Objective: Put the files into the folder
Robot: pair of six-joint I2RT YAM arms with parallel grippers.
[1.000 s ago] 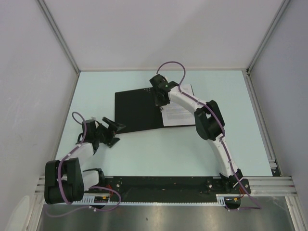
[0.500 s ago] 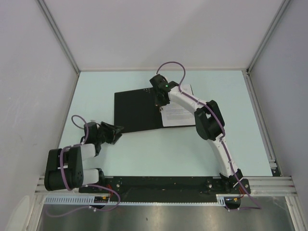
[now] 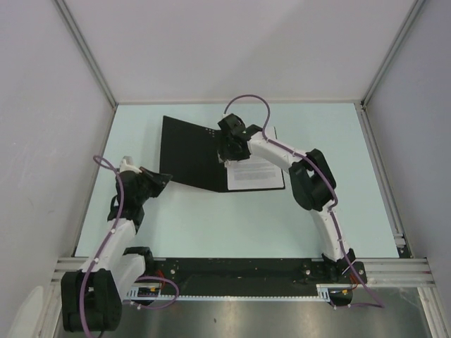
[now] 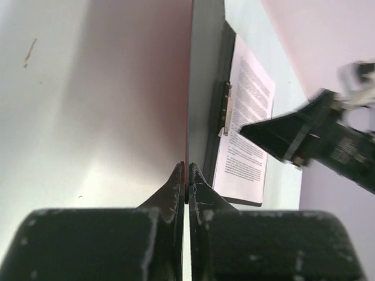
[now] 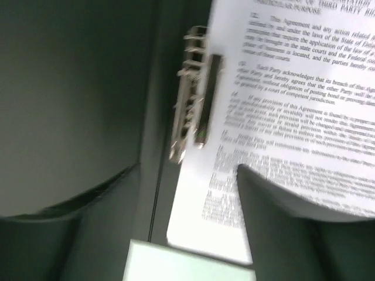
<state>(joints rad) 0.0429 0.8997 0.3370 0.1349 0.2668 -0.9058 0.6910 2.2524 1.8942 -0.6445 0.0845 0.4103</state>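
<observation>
The left gripper [image 4: 186, 175] pinches the raised left cover of the folder [image 3: 189, 151], whose spine runs near to far. The right gripper [image 3: 227, 149] hangs spread above the files [image 3: 255, 172].

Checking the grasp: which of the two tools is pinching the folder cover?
The left tool, shut on the lifted cover of the folder; the right tool sits open over the files by the clip.

- The overhead view is lit evenly and brightly; only faint shadows are cast on the counter [image 3: 211, 222].
- A pale sheen is seen left of the left jaws, which are in focus.
- Print on the files [image 5: 304, 88] beyond the right jaws is smeared by blur.
</observation>
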